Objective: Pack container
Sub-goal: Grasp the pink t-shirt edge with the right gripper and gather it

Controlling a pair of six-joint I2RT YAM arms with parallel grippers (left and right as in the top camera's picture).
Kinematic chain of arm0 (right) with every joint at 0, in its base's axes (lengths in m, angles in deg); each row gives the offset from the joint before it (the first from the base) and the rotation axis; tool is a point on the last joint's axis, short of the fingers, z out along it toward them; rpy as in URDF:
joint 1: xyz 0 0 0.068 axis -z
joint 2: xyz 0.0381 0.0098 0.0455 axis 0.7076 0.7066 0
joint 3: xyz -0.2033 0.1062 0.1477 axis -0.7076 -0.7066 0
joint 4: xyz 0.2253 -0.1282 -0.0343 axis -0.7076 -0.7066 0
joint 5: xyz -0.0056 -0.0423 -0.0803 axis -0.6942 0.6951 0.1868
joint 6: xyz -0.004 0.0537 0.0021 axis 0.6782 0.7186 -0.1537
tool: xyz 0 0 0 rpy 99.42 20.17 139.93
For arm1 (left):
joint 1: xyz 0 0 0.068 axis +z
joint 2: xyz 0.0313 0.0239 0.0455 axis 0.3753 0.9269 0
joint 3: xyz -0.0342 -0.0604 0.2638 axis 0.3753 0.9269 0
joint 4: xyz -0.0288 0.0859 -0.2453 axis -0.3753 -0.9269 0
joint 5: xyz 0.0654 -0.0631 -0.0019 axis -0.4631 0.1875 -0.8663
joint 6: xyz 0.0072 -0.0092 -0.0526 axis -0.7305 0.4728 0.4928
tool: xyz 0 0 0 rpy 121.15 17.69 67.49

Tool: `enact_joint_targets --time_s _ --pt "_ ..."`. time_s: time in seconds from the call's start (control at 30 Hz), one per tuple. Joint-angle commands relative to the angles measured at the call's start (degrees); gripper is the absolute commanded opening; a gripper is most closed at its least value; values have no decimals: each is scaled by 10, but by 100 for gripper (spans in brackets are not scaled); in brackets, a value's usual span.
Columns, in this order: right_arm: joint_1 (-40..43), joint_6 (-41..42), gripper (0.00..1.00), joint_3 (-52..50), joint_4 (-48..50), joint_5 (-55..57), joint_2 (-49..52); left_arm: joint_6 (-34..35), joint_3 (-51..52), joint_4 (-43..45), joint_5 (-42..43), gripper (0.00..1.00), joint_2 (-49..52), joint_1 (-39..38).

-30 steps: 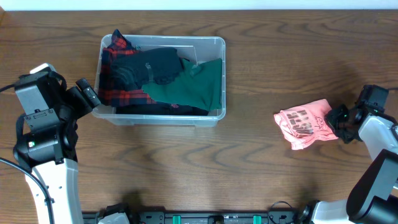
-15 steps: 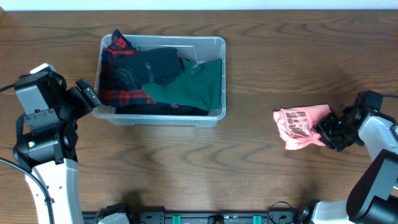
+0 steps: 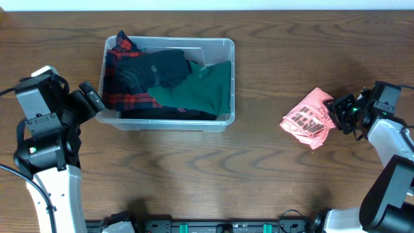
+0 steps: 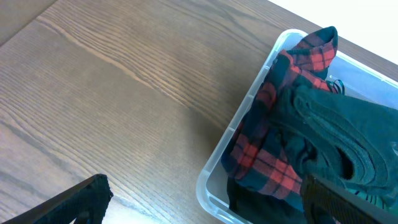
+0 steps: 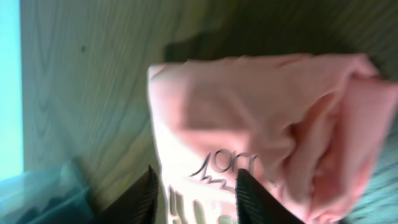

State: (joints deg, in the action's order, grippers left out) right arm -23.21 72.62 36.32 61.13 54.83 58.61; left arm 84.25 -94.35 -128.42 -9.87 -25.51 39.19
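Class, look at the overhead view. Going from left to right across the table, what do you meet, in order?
left gripper → container → pink shirt → right gripper

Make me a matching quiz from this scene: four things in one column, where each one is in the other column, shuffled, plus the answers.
Things
1. pink shirt
2. green garment
3. red plaid garment
4. left gripper

Places
A. inside the container, at its left end
B. outside the container, by its left wall, open
C. on the table, just left of the right gripper
D. inside the container, toward its right end

Pairs: 1-C, 2-D, 3-A, 4-B
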Motion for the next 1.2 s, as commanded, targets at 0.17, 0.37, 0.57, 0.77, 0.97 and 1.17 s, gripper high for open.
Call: enact_joint_targets --time_s 0.17,0.37,0.57,0.77,0.97,1.17 --pt "-3 -147 58 -1 -60 26 4 9 1 0 -7 98 0 2" --pt "0 -207 62 -1 -108 21 2 9 1 0 -7 98 0 2" --pt "14 -221 63 -1 -188 109 2 9 1 0 -7 98 0 2" --pt "11 -212 61 -2 -155 125 3 9 1 0 -7 98 0 2" --pt "-5 -196 45 -31 -61 118 3 9 1 0 -7 98 0 2" --pt "-11 -149 43 -102 13 106 3 9 1 0 -7 98 0 2"
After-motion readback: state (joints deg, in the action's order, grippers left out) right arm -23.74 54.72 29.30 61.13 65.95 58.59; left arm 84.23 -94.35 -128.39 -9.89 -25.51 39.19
